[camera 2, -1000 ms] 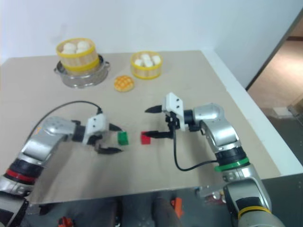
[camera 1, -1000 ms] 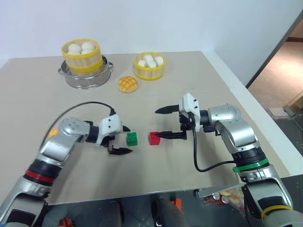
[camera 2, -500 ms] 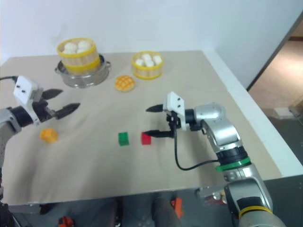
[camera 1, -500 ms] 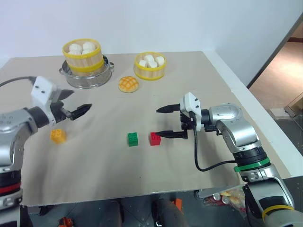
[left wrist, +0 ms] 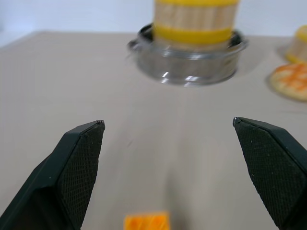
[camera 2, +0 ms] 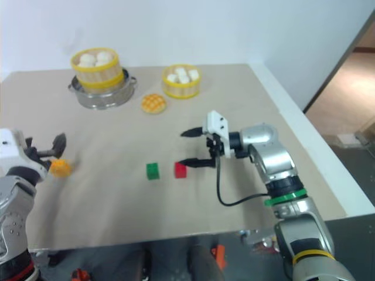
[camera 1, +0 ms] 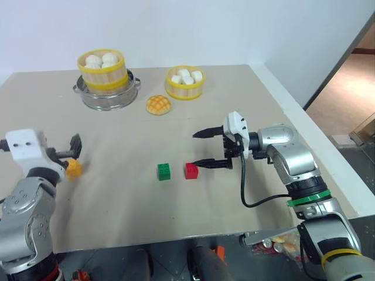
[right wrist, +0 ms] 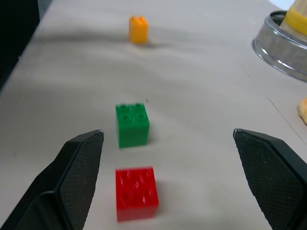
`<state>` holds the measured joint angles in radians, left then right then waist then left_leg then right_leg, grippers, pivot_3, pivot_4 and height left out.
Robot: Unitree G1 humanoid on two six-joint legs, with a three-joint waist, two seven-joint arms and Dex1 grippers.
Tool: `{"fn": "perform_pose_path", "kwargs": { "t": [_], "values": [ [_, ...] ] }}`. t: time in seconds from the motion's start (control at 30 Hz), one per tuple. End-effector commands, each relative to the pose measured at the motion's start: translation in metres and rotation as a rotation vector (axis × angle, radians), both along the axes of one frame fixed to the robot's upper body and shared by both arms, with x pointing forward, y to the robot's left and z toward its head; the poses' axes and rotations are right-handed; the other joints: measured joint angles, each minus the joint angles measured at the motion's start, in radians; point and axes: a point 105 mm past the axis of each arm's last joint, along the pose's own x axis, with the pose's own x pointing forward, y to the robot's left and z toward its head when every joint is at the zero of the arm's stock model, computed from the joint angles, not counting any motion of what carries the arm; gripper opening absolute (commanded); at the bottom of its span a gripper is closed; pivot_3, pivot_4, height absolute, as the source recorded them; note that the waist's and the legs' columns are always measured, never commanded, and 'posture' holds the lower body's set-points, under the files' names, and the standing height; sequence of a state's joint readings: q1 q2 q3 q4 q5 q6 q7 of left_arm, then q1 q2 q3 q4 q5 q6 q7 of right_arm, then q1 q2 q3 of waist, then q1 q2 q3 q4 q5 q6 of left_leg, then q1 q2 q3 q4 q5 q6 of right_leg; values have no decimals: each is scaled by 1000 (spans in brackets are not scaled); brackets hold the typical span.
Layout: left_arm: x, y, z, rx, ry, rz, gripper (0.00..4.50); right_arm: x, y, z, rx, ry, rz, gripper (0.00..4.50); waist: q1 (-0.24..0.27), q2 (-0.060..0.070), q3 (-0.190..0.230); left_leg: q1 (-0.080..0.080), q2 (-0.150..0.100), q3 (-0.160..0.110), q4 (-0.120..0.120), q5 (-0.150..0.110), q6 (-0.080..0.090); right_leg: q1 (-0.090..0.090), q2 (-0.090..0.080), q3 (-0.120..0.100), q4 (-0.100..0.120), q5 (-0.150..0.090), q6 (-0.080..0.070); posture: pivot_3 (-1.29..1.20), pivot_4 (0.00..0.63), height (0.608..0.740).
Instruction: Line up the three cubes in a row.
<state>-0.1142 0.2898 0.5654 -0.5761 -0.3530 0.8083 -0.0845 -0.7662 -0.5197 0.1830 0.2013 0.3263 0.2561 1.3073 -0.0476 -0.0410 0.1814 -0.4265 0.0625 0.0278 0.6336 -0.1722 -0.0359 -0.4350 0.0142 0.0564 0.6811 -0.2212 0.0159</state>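
Note:
The green cube (camera 1: 164,171) and the red cube (camera 1: 191,170) sit side by side near the table's middle. The orange-yellow cube (camera 1: 73,168) lies apart at the left. My left gripper (left wrist: 168,122) is open and points forward over the table. The orange-yellow cube (left wrist: 146,223) rests low between its fingers, untouched. My right gripper (camera 1: 195,150) is open and points left. Its lower fingertip is just right of the red cube (right wrist: 136,193), and the green cube (right wrist: 132,124) lies beyond that.
A bamboo steamer basket (camera 1: 102,70) of white buns stands on a metal pot (camera 1: 109,98) at the back left. A second basket (camera 1: 184,82) stands at the back centre, with a golden bun (camera 1: 158,104) in front of it. The table's edge (camera 1: 304,126) runs along the right.
My left gripper left the green cube, swung far left to the orange-yellow cube and turned to point forward. The green cube stayed beside the red one. The right arm held still.

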Motion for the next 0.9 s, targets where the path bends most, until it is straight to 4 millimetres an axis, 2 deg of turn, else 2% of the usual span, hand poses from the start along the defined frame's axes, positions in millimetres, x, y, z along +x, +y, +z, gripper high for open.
{"fn": "perform_pose_path", "kwargs": {
  "t": [0.03,0.37,0.67,0.77,0.87,0.9],
  "values": [
    [-9,-1,-5,12,0,14,4443,-3,5,36,149,-19,28,4500,0,0,0,0,0,0,0,0,0,0,0,0,0,0,0,0,150,740],
    [-4,-4,-35,-61,68,-2,4443,-11,9,42,195,13,48,4500,2,0,0,0,0,0,0,0,0,0,0,1,0,-2,-3,0,150,740],
    [2,-1,-46,-105,93,21,4443,-11,3,36,153,-14,31,4500,1,0,0,-1,0,1,0,0,0,-1,0,1,0,-1,-2,0,150,740],
    [2,-1,-49,-121,102,24,3637,-10,2,35,146,-19,26,4500,1,0,0,-1,0,1,0,0,0,-2,0,1,0,-1,-2,0,150,740],
    [-1,0,-53,-129,121,42,2549,-11,1,35,143,-21,26,4500,1,0,0,-1,0,0,0,0,0,-2,0,1,0,-1,-2,0,150,740],
    [-1,1,-54,-123,126,43,2350,-11,1,35,143,-22,26,4500,1,0,0,-1,0,0,0,0,0,-2,0,1,0,-1,-2,0,150,740]
  ]
}}
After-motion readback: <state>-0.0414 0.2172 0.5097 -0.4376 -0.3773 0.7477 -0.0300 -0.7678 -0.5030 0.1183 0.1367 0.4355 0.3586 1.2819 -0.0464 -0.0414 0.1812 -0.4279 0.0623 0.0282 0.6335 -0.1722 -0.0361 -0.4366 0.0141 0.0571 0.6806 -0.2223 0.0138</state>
